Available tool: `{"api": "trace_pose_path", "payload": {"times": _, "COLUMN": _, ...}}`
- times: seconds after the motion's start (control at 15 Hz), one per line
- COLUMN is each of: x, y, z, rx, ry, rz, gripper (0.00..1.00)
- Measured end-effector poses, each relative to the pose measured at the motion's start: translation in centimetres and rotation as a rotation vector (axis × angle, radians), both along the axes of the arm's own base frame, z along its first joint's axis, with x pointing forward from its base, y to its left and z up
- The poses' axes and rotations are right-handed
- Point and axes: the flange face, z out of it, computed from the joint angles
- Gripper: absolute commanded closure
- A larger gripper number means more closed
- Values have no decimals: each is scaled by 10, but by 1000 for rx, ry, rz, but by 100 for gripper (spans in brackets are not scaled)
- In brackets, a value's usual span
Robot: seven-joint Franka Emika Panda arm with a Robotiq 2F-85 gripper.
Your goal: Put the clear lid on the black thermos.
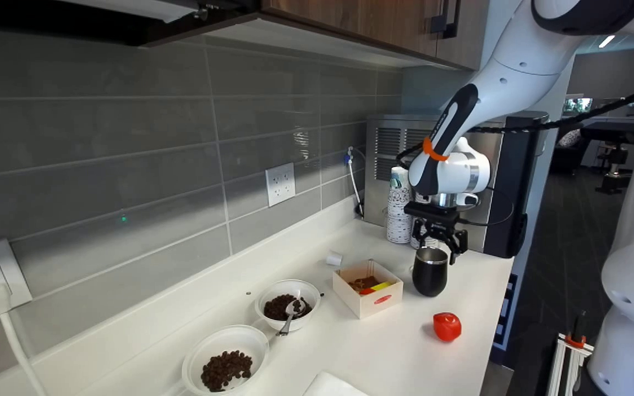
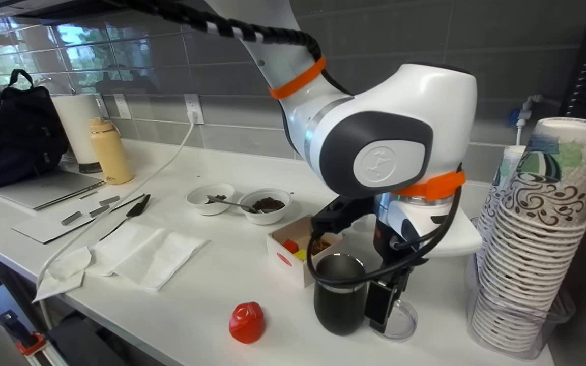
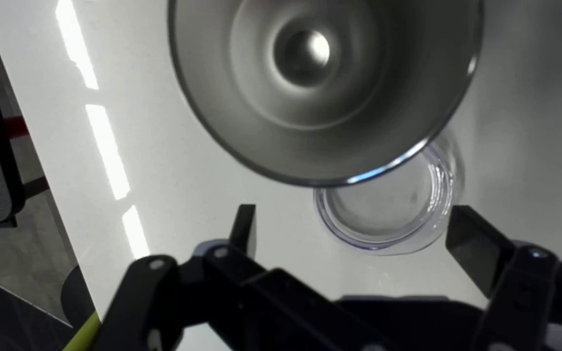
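Note:
The black thermos stands upright and uncapped on the white counter, and it also shows in an exterior view. In the wrist view I look down into the open steel mouth of the thermos. The clear lid lies flat on the counter beside the thermos, partly covered by its rim; it also shows in an exterior view, partly behind a finger. My gripper is open and empty, its fingers spread wide above the lid and apart from it. In an exterior view the gripper is close behind the thermos rim.
A small wooden box with colored items stands beside the thermos. A red object lies near the counter's front edge. White bowls stand farther along. Tall stacks of paper cups and a steel machine are close to the arm.

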Motion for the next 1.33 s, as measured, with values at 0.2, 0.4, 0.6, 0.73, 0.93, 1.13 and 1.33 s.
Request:
{"api": "trace_pose_path", "payload": {"times": 0.2, "x": 0, "y": -1, "z": -10, "rx": -6, "ry": -5, "rz": -17, "gripper": 0}}
{"api": "trace_pose_path", "payload": {"times": 0.4, "x": 0, "y": 0, "z": -22, "rx": -8, "ry": -2, "rz": -30, "gripper": 0}}
{"api": "trace_pose_path", "payload": {"times": 0.6, "x": 1, "y": 2, "z": -32, "rx": -14, "ry": 0, "rz": -36, "gripper": 0}}
{"api": "trace_pose_path", "payload": {"times": 0.73, "x": 2, "y": 2, "z": -37, "rx": -22, "ry": -4, "rz": -40, "gripper": 0}}
{"api": "trace_pose_path", "payload": {"times": 0.93, "x": 3, "y": 3, "z": -43, "rx": -29, "ry": -11, "rz": -51, "gripper": 0}}
{"api": "trace_pose_path", "payload": {"times": 1.13, "x": 7, "y": 3, "z": -46, "rx": -36, "ry": -17, "rz": -55, "gripper": 0}}
{"api": "trace_pose_path", "payload": {"times": 1.33, "x": 12, "y": 4, "z": -46, "rx": -39, "ry": -27, "rz": -59, "gripper": 0}}
